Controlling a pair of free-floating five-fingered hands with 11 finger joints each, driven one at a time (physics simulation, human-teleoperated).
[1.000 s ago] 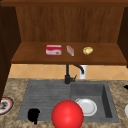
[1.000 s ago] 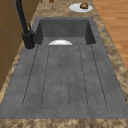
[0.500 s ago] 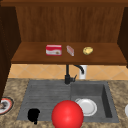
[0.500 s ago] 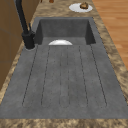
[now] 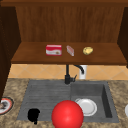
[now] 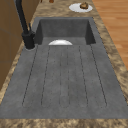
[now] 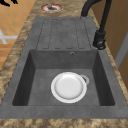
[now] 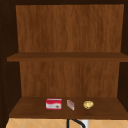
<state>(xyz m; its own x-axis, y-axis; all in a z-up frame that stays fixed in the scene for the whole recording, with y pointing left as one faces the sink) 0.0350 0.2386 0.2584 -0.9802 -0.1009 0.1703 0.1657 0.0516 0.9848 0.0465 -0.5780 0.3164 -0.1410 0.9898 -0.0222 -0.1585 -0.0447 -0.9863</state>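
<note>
Up top, the wooden cabinet [image 8: 67, 32] spans the wall above the sink, and its lower shelf [image 5: 32, 56] carries three small things in a row. Below it the speckled tabletop [image 6: 110, 52] holds the dark grey sink [image 5: 45, 92], with a ridged drainboard on the left and a deep basin on the right; the black faucet [image 5: 68, 75] stands at the back between the two. A big red ball [image 5: 67, 115] shows in front of the sink, nearer the camera, just left of the white plate [image 7: 68, 87] lying flat on the basin floor. The left hand [image 5: 33, 115] hovers out in front of the tabletop, near the ball but apart from it; it shows as a dark blob, so I cannot tell whether its fingers are spread or curled. On the shelf lie a red and white box [image 5: 53, 50], a small pink packet [image 5: 70, 50] and a yellowish lump [image 5: 87, 50]. A red-rimmed plate [image 7: 51, 7] rests on the tabletop left of the sink.
</note>
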